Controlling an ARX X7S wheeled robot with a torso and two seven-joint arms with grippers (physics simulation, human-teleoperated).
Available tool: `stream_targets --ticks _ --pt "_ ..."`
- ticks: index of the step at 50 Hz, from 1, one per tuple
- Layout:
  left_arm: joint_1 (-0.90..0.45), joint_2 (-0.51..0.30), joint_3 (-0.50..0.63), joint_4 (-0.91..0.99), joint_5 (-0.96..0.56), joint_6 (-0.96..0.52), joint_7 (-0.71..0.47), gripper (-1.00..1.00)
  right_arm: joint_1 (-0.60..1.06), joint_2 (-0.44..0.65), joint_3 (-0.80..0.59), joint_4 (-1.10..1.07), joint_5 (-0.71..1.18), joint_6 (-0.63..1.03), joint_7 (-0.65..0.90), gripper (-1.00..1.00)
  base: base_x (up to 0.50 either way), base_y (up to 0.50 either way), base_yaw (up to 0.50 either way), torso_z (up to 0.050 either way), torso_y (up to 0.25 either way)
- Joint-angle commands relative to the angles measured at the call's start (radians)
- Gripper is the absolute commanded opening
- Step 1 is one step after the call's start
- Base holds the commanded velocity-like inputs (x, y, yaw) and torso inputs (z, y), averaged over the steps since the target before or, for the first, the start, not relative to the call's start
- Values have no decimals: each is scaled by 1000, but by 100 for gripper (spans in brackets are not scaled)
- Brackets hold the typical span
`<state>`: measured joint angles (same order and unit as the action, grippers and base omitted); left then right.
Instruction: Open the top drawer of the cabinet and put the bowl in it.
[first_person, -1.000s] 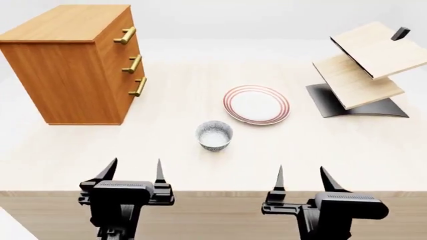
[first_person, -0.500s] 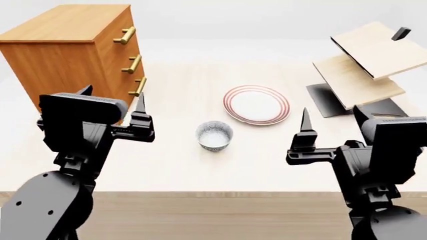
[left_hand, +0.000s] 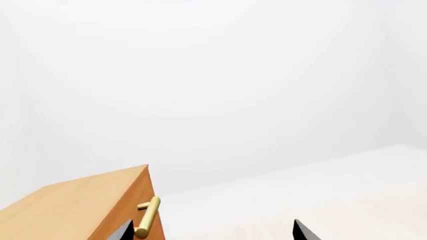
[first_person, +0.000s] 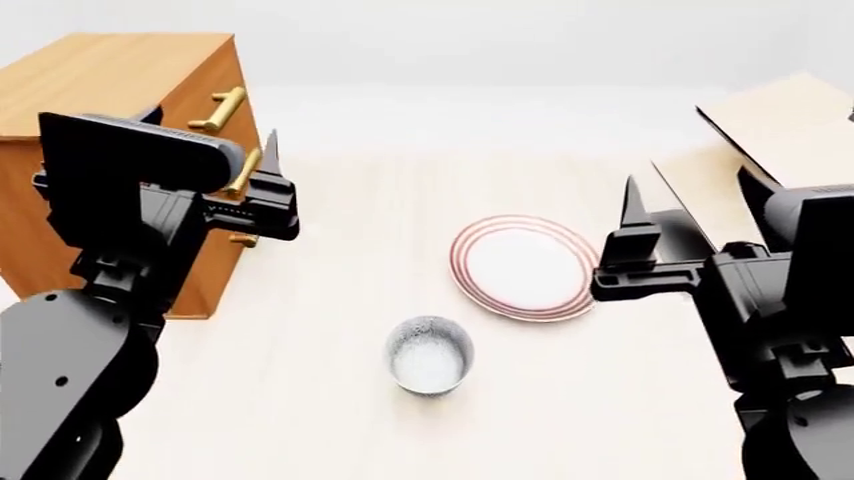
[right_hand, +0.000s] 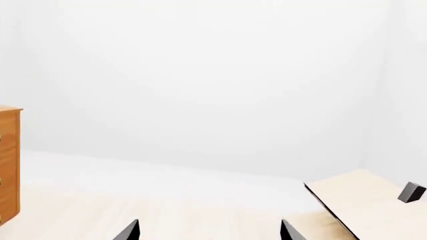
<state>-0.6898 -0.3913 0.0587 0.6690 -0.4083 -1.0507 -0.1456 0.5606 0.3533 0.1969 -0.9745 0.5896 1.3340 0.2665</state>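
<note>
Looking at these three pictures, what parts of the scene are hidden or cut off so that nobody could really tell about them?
- Orange-brown wooden cabinet: head view, the black left gripper covers most of its front; the lowest brass handle barely shows.
- Left wrist view: only the top brass handle shows; lower drawers cut off by the edge.
- Pale wooden rack: head view, cut by the edge and hidden behind the right gripper.
- Speckled white bowl and red-ringed plate: absent from both wrist views.

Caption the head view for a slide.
Both open grippers, left and right, raised over the table; small speckled white bowl waits beside red-ringed plate, orange-brown wooden cabinet drawers shut.
</note>
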Motion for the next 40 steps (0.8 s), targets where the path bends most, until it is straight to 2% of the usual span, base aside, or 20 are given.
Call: stream_targets --ticks 1,30,35,40 --pt "-25 -10 13 1 0 -10 -3 100 21 9 13 -7 26 23 11 100 500 0 0 0 0" --pt "-21 -21 31 -17 13 23 -11 100 -16 29 -8 11 27 -50 36 100 500 0 0 0 1" --pt "-38 -34 65 -41 34 39 -9 100 -33 32 -13 23 15 -76 41 100 0 0 0 0 0" --pt "-80 -75 163 -83 101 70 -5 100 -44 34 -19 27 13 -87 44 100 0 0 0 0 0"
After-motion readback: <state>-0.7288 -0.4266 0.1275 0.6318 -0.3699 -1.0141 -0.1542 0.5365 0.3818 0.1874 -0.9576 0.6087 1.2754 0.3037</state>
